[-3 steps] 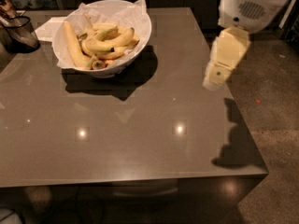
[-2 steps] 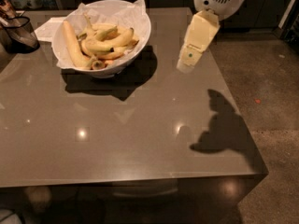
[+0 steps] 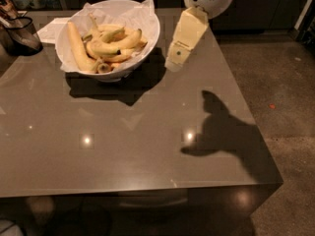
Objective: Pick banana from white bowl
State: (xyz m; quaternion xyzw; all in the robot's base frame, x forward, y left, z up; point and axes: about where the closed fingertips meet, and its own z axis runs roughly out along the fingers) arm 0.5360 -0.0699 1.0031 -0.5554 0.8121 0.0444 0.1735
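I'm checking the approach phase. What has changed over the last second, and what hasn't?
The cream two-finger gripper has swung left from the right edge of the grey table to just right of the large white paper-lined bowl. It has taken hold of nothing. The yellow bananas, bowl and dark mesh basket stayed put.

Glossy grey-brown counter (image 3: 123,151) across most of the view, two bright light spots (image 3: 87,140) mirrored near its front; at the far left, a dark mesh basket (image 3: 19,33), partly cut off by the edge; just beside it, a flat white sheet (image 3: 51,29) on the counter; toward the front right, a dark shadow (image 3: 231,136), below the gripper (image 3: 175,63) hanging over the counter's far right part; beyond the right edge, speckled floor (image 3: 285,82) with one small orange speck (image 3: 272,106)
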